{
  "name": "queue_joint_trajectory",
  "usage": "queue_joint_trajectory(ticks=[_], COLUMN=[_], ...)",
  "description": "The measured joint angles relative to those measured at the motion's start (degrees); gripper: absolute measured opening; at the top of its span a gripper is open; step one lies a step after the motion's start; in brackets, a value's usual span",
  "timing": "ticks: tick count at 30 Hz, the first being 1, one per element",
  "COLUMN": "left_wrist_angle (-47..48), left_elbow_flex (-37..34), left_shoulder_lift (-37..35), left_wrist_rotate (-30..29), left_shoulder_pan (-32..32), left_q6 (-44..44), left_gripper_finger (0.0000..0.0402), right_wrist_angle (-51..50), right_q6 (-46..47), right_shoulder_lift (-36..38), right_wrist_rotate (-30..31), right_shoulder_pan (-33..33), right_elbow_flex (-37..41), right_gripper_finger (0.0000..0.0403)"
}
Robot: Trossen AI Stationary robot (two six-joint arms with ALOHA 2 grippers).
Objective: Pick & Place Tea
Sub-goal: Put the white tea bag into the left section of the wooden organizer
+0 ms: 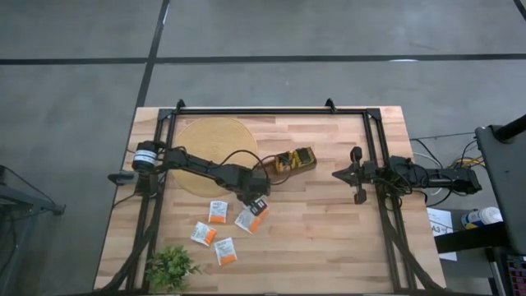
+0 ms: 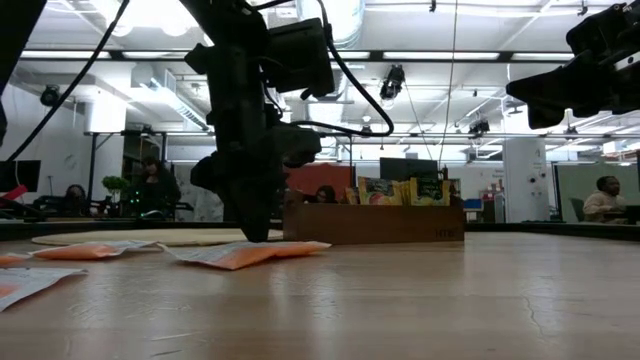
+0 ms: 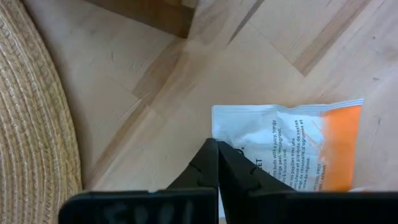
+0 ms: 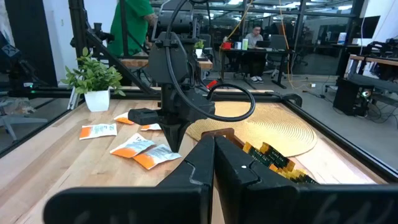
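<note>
Several white tea sachets with orange patches lie flat on the wooden table; one sachet point(image 1: 251, 219) point(image 3: 292, 143) is under my left gripper point(image 1: 257, 203) point(image 3: 217, 144), which points down at it and is shut on its edge. Others lie nearby: one point(image 1: 218, 211), another point(image 1: 203, 234) and a third point(image 1: 224, 251). The wooden tray point(image 1: 294, 160) holds more sachets standing on edge. My right gripper point(image 1: 339, 174) point(image 4: 214, 142) waits shut above the table's right part, touching nothing. My left gripper comes from above, pointing down, with its tips at one white side edge of the sachet point(image 3: 213, 127), away from the orange end. That edge runs straight into the seam between the two shut fingers. The sachet lies flat on the table point(image 2: 245, 255).
A round woven mat point(image 1: 209, 148) lies on the far left, next to the tray. A small leafy plant point(image 1: 171, 267) stands at the near left corner. A black frame point(image 1: 374, 156) borders the table. Bare wood spreads between the two arms. People sit in the room beyond.
</note>
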State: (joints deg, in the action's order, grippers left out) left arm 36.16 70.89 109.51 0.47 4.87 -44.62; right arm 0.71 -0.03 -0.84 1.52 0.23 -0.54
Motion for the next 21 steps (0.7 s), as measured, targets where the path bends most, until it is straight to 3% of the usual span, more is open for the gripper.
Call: queue_joint_trajectory(ticks=[14, 21], left_wrist_angle=[6.6, 6.9], left_elbow_flex=[5.1, 5.5], left_shoulder_lift=[-1.1, -1.2], left_wrist_rotate=[4.4, 3.6], left_shoulder_pan=[-0.3, -0.2], left_q6=[0.1, -1.9], left_gripper_finger=[0.0002, 0.0052], right_wrist_angle=[0.0, 0.0], right_q6=[0.0, 0.0], right_shoulder_lift=[0.0, 0.0], right_wrist_rotate=[0.0, 0.0], right_shoulder_pan=[0.0, 0.0], right_elbow_flex=[0.0, 0.0], right_gripper_finger=[0.0009, 0.0008])
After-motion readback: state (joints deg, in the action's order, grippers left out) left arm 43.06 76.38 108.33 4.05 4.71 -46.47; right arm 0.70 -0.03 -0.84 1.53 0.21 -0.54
